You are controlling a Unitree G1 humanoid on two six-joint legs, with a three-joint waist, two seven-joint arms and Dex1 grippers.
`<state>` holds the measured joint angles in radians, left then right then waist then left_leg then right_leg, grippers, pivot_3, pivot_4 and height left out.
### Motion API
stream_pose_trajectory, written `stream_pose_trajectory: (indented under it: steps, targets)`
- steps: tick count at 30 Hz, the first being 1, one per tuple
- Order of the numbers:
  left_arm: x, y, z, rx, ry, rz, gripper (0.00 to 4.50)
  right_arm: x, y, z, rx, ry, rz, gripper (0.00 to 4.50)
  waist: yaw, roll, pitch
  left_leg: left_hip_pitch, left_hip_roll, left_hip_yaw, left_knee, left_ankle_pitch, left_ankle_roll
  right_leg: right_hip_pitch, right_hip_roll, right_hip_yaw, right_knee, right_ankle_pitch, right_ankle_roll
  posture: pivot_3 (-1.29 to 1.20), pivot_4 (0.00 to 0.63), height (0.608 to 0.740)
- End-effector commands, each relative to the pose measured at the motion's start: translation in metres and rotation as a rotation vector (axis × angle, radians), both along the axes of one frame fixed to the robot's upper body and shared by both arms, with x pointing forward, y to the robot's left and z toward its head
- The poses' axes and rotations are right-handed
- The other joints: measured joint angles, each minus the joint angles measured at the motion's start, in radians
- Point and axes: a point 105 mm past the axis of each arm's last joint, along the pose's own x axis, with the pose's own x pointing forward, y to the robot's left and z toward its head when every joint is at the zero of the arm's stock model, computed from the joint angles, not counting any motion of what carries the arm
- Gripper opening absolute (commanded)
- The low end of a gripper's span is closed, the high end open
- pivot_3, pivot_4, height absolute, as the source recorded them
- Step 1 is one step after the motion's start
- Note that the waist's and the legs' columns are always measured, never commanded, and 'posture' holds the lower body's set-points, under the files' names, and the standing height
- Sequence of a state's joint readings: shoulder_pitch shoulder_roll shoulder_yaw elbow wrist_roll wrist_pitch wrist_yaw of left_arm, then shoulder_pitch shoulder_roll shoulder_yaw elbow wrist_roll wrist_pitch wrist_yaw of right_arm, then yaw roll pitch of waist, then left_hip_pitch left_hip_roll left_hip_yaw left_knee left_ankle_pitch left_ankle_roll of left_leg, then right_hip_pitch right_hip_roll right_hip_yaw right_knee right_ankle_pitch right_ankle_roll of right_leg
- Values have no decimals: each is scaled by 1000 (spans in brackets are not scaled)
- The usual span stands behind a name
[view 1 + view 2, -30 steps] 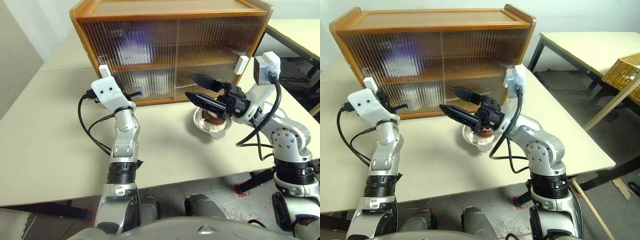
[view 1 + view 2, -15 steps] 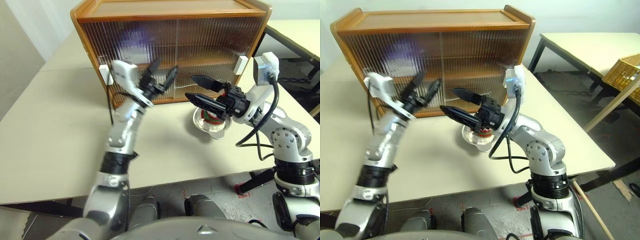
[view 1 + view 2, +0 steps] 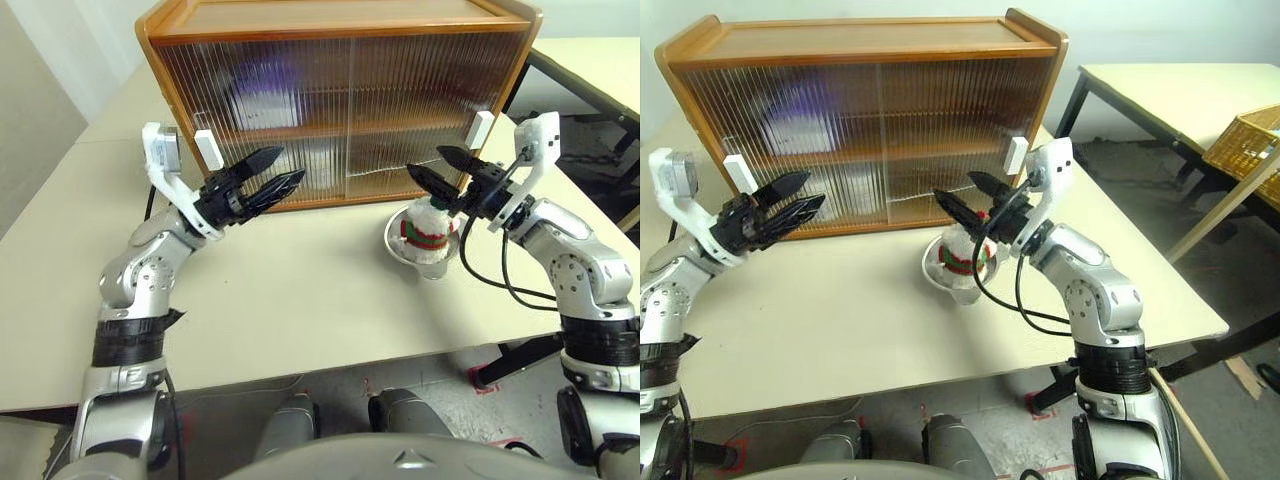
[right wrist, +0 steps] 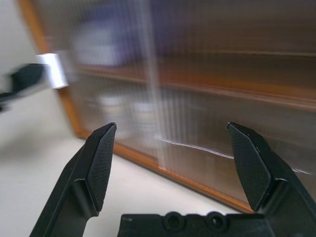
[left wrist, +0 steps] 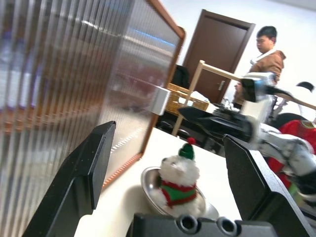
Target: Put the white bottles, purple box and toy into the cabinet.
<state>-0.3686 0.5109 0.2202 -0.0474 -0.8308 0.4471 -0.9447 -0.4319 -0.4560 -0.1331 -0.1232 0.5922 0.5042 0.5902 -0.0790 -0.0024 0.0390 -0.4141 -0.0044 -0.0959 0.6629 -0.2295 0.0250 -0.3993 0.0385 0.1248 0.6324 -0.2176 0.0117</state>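
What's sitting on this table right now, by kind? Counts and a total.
Wooden cabinet: 1
Steel bowl: 1
Plush toy, in the bowl: 1
Total: 3
Not counted: the shapes behind the ribbed doors, which are too blurred to tally.

Silver-grey jointed arms with black cuffs and looping black cables. White camera housings at both wrists. Left gripper (image 3: pixel 288 178) and right gripper (image 3: pixel 428 166): two pointed black fingers each.
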Motion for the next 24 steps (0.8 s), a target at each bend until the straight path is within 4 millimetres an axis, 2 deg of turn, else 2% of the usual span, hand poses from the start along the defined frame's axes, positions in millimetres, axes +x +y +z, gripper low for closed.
stream_pose_trajectory:
  steps: [1,3,7,13,24]
  targets:
    - [-11,-1,2,3,0,-37,4492,12,-30,-2,-21,-15,-124,4314,0,0,0,0,0,0,0,0,0,0,0,0,0,0,0,-138,40,740]
    - [-13,-3,2,0,-2,-46,4500,20,-47,-5,-36,-14,-204,3903,1,0,0,0,1,0,0,0,0,0,0,0,0,0,-1,-132,39,740]
    - [-18,-8,8,-29,-30,-76,4500,35,-75,-7,-59,-25,-356,2355,0,0,0,0,4,0,0,0,0,0,0,0,0,2,-2,-126,39,740]
    - [-18,-11,13,-19,-73,-71,4500,52,-90,-5,-52,-42,-475,89,0,2,0,1,7,0,-3,0,1,-1,1,0,0,3,-3,-117,37,740]
    - [-20,-14,17,11,-140,-48,4500,71,-84,-4,-49,-29,-506,37,3,3,0,1,7,0,-3,0,1,-1,2,0,0,3,-3,-94,38,740]
